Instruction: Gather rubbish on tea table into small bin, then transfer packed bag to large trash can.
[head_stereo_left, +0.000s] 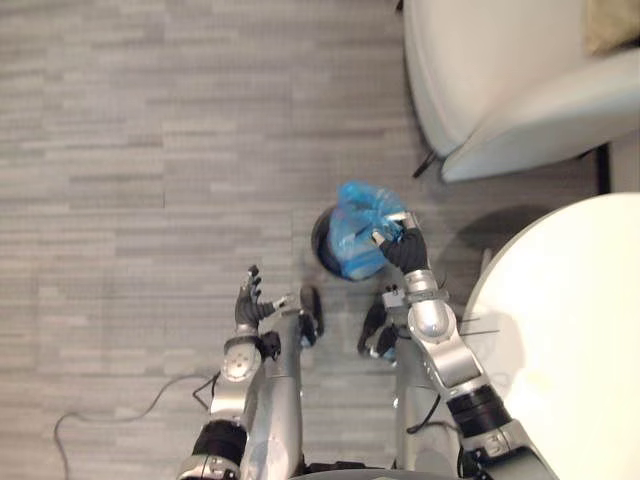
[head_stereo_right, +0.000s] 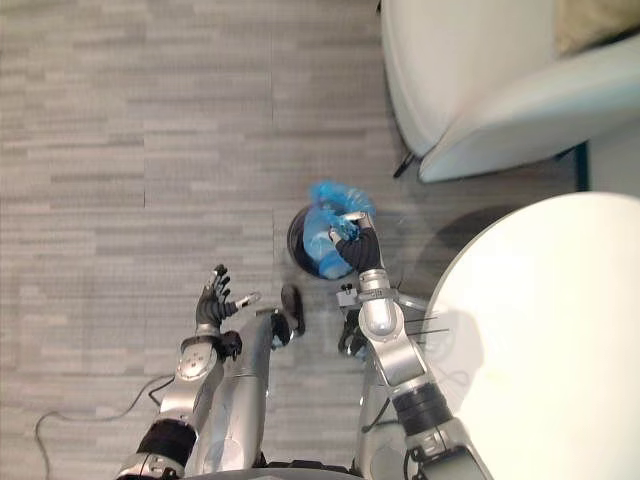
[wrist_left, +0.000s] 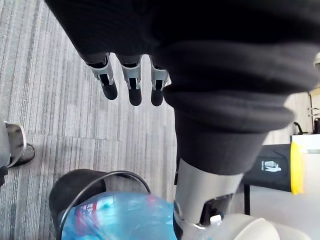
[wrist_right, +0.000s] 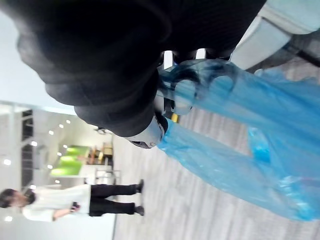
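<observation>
Right robot hand (head_stereo_left: 398, 243) curled round bunched neck of blue bag (head_stereo_left: 352, 240). Bag sits in small black bin (head_stereo_left: 320, 238) on floor beside table (head_stereo_left: 570, 320). Left robot hand (head_stereo_left: 248, 298) spread, holding nothing. Gathering looks done; lift-out and carry to large can remain.

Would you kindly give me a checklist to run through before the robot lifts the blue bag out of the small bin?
1. Right hand shut on the blue bag at its top: ok.
2. Bag sitting in the small bin: ok.
3. Left hand open, holding nothing, apart from the bin: ok.
4. Bag's mouth tied: cannot tell.
5. Person standing far off in the background: ok.
</observation>
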